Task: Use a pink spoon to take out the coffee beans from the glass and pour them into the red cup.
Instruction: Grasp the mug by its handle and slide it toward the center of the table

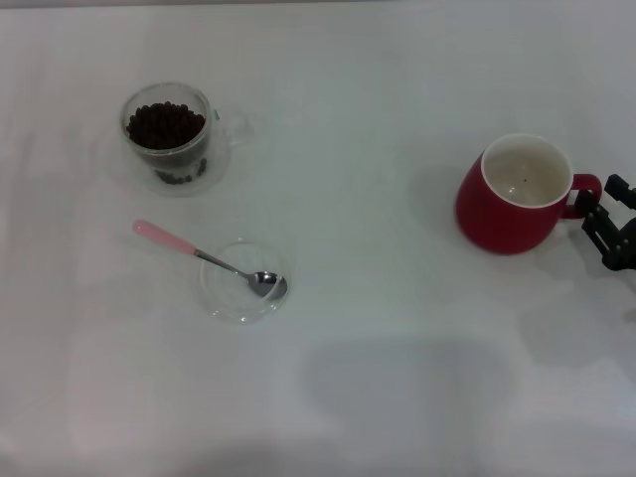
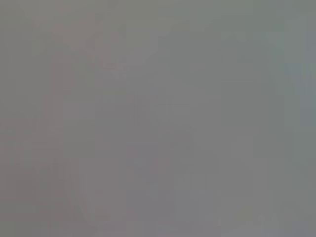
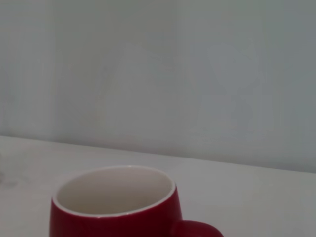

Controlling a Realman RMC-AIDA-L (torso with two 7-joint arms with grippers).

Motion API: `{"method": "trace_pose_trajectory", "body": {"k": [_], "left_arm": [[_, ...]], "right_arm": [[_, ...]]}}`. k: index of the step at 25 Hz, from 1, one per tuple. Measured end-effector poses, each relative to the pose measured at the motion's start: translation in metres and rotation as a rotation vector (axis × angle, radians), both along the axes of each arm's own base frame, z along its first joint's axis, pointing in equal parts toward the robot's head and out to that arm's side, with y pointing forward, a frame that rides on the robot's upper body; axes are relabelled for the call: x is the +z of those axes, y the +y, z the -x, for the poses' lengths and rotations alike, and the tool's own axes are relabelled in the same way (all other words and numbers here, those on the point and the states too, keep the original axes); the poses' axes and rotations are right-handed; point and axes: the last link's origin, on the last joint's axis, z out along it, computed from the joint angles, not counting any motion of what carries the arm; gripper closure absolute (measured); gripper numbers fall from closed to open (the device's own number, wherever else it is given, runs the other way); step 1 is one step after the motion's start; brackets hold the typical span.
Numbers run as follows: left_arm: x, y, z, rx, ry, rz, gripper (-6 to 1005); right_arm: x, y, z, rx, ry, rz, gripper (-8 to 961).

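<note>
The glass, clear with a side handle, stands at the far left and holds a heap of dark coffee beans. Nearer to me lies the pink spoon: its pink handle points left and its metal bowl rests in a shallow clear dish. On the right stands the red cup, cream-white inside with a small dark speck in it, its handle facing right. My right gripper is open at the right edge, close beside that handle. The right wrist view shows the red cup from near. My left gripper is out of view.
Everything stands on a white table. Bare white surface lies between the dish and the red cup. The left wrist view shows only a plain grey field.
</note>
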Motion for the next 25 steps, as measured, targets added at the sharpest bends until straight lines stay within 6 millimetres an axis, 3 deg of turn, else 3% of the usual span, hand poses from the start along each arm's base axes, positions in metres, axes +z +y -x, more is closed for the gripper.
{"method": "trace_pose_trajectory", "body": {"k": [6,25], "left_arm": [[0.000,0.001,0.000,-0.002,0.001,-0.001,465],[0.002,0.000,0.001,0.003,0.008,-0.001,465]], "right_arm": [[-0.001,0.001,0.002,0.014,-0.009,0.005,550],[-0.016,0.001,0.016,0.104,-0.006,0.097,692]]}}
